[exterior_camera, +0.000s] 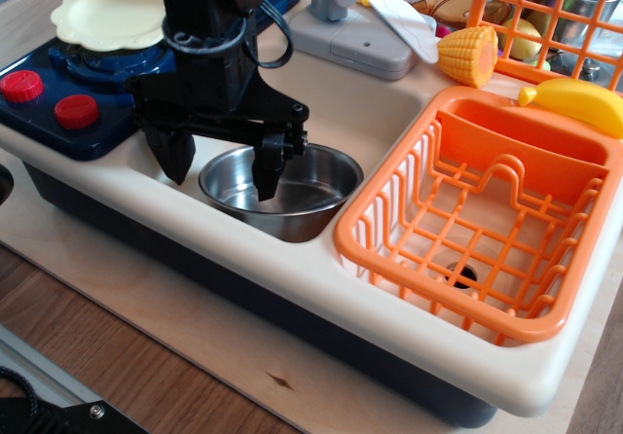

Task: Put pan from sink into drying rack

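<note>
The shiny steel pan (302, 196) sits in the cream sink (380, 113), against the sink's front wall. My black gripper (222, 168) is open and reaches down over the pan's left rim. Its right finger (269, 169) hangs inside the pan. Its left finger (178, 156) hangs outside, left of the rim. The pan's wire handle is hidden behind the gripper. The orange drying rack (487, 220) stands just right of the pan, with nothing lying in it.
A blue stove (92, 84) with red knobs and a cream plate (107, 11) stands at left. A grey faucet base (360, 40), a corn cob (467, 54), a banana (579, 98) and an upright orange wire basket (545, 16) stand behind.
</note>
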You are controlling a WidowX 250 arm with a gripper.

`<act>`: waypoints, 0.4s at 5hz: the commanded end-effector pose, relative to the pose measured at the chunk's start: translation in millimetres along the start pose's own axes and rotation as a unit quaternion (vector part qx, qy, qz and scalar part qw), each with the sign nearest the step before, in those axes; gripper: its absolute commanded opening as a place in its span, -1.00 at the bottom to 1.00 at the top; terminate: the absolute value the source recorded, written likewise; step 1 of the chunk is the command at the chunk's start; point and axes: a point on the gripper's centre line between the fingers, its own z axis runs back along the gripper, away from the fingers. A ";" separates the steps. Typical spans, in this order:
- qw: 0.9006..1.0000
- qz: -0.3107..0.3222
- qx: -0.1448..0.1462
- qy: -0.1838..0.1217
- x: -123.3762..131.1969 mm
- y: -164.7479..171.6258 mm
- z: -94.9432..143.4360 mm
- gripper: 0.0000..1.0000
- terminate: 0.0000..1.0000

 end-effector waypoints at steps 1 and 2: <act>1.000 0.018 -0.009 -0.022 3.8 -3.6 -1.9 1.00 -1.00; 1.000 0.020 -0.007 -0.020 3.9 -5.6 -0.5 -1.00 -1.00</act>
